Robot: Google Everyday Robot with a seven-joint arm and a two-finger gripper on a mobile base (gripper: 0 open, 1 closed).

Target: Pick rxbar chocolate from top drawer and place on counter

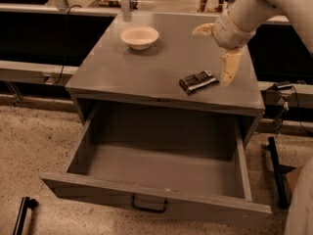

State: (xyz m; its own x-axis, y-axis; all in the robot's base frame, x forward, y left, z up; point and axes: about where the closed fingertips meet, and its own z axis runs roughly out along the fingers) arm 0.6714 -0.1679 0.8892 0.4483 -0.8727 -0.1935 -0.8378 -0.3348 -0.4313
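The rxbar chocolate (197, 81), a dark flat bar with pale markings, lies on the counter (132, 72) near its front right. My gripper (217, 50) hangs above and just right of the bar, open and empty. One pale finger (229, 67) points down beside the bar and the other finger (203, 29) sticks out to the left, higher up. The top drawer (161, 165) is pulled fully out below the counter. Its grey inside holds nothing, and a dark handle (149, 205) sits at front centre.
A white bowl (140, 36) stands at the counter's back left. The open drawer juts far out over the speckled floor. Dark rails and cables run along the wall behind. A black bar (277, 173) leans at the right of the cabinet.
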